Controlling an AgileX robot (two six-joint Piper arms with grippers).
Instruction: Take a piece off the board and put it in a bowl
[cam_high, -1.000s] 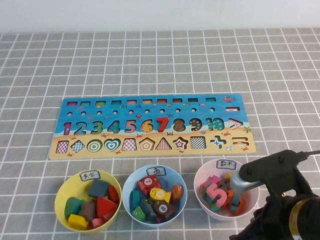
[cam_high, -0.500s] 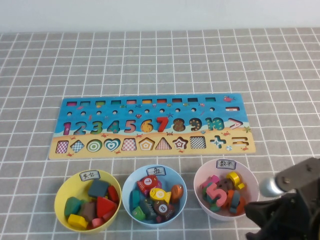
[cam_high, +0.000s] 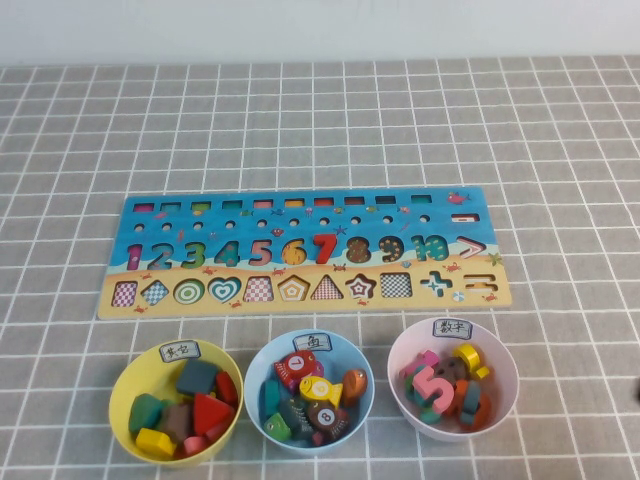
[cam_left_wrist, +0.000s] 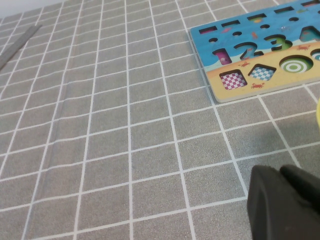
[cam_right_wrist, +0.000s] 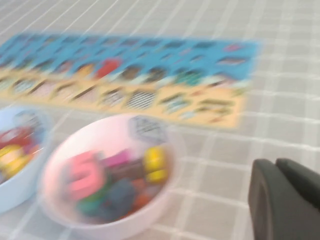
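The board (cam_high: 300, 215) lies across the middle of the table, with the red 7 (cam_high: 325, 247) in its row. The pale pink bowl (cam_high: 450, 430) stands in front of the board's right end. It holds several number pieces, among them a pink 5 (cam_high: 432, 385) and a dark piece (cam_high: 452, 370) that looks like the 8. The right wrist view shows the bowl (cam_right_wrist: 125, 224) and the dark piece (cam_right_wrist: 127, 170) blurred. My right gripper (cam_right_wrist: 276, 164) is shut and empty, beside the pink bowl. My left gripper (cam_left_wrist: 280, 172) is shut and empty over bare cloth near the board's left end (cam_left_wrist: 250, 85).
A light blue bowl (cam_high: 265, 360) with fish pieces and a yellow bowl (cam_high: 135, 372) with shape pieces stand left of the pink bowl. A grey checked cloth covers the table. Neither arm shows in the high view, apart from a dark sliver at its right edge.
My right arm was over the pink bowl, then drew back to the lower right and left the high view. The bowl's contents now show in full.
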